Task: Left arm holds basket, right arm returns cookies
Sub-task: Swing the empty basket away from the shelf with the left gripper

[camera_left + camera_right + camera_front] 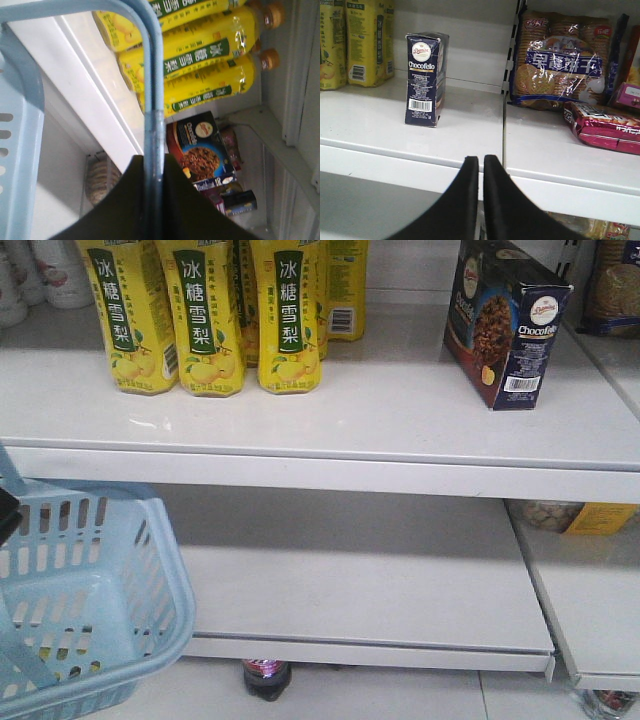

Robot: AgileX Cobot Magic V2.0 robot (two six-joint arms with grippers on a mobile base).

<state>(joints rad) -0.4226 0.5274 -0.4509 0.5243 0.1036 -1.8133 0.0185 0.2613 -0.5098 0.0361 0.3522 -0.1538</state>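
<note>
Cookies (505, 325) upright on white shelf (380, 410), upper right of front view, basket (85, 605) lower left, left pincer (152, 200) clamped on basket handle (150, 75), right pincer (480, 172) closed, empty, wrist view showing biscuit bag (560, 60).

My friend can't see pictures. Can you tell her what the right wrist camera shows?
A dark cookie box stands upright on a white shelf, yellow bottles to its left. The right gripper, closed and empty, sits below.
</note>
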